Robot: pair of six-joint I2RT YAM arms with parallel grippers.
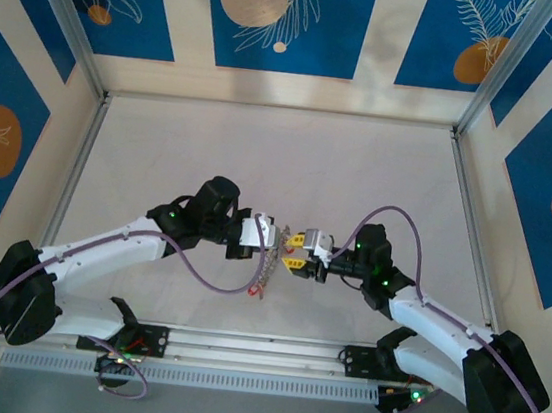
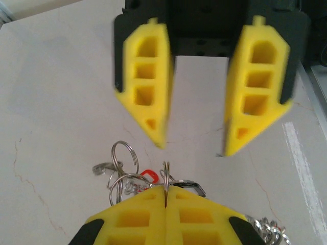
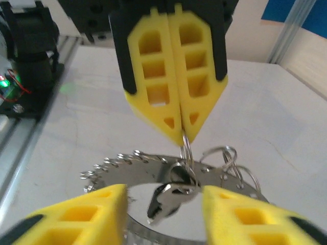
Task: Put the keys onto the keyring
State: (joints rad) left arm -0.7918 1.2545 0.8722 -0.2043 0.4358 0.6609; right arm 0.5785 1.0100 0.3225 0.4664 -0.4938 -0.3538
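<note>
My left gripper (image 2: 166,190) is shut on a small silver split ring (image 2: 165,173), which stands edge-on between its yellow pads. The grey keyring (image 3: 145,169), its rim fringed with tiny silver pieces, hangs from that clamped ring (image 3: 187,148) below the left gripper (image 3: 182,130). A red key head (image 2: 148,176) shows among loose split rings (image 2: 125,153). A silver key (image 3: 168,199) dangles in front of the keyring. My right gripper (image 3: 163,191) is open, its fingers either side of that key without touching it. From above, the left gripper (image 1: 275,235) and right gripper (image 1: 294,251) meet tip to tip mid-table.
Both arms are raised over the white table (image 1: 360,177). The keyring bundle (image 1: 266,271) hangs between them. An aluminium rail (image 1: 259,347) with the arm bases runs along the near edge, and patterned walls enclose the other sides.
</note>
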